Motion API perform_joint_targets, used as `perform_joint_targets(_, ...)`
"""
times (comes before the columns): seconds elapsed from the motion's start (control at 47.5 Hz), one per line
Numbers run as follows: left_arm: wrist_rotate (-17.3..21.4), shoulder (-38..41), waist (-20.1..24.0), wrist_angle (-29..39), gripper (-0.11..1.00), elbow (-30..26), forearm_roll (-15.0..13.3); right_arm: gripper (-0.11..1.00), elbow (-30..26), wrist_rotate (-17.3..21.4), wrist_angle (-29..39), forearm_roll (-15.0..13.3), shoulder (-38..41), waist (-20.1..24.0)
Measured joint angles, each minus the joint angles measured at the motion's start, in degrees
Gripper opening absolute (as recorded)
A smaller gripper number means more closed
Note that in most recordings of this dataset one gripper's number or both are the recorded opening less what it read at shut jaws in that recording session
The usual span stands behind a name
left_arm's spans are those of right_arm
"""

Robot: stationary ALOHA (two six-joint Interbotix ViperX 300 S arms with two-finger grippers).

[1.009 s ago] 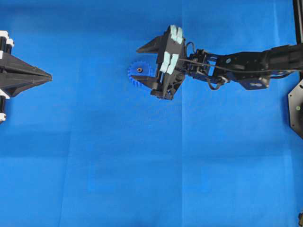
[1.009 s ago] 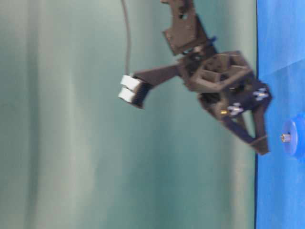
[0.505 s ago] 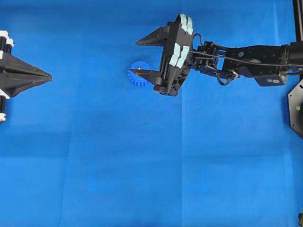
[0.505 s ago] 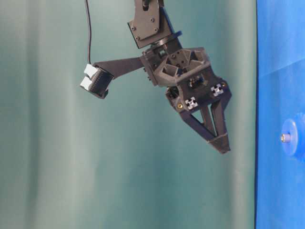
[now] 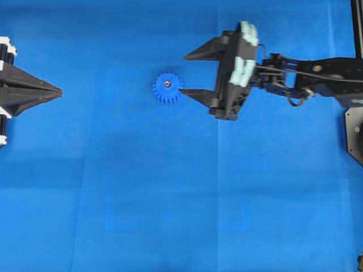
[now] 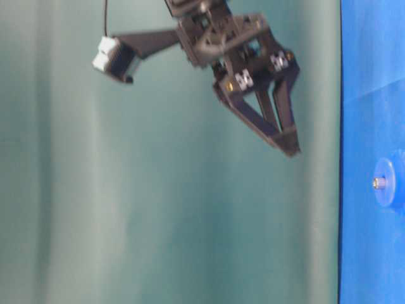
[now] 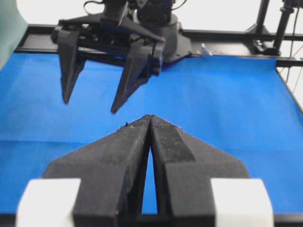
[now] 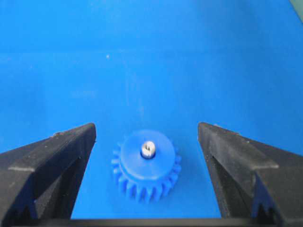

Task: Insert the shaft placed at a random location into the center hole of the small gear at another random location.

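on the blue cloth (image 5: 170, 187), toothed small gear (image 5: 167, 88) holds silvery shaft (image 5: 167, 84); right claw (image 5: 187, 73) spread.

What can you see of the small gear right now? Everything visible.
The small gear is a bright blue toothed wheel, plastic by its look, lying flat on the blue table cover. It has a raised round hub, and the silvery shaft stands in its middle, its tip poking above the hub. No claw touches it: the open right claw hangs above and to one side, and only the cover and shaft are in contact.

One small gear (image 5: 167, 88) (one shaft (image 5: 167, 84))
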Motion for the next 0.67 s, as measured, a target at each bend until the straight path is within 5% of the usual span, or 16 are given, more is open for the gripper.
perform_joint_targets(0.673,0.0,-0.09,0.0,0.0,0.0,0.0,0.0,0.79,13.18,0.18,0.09,0.18,-16.08,0.18)
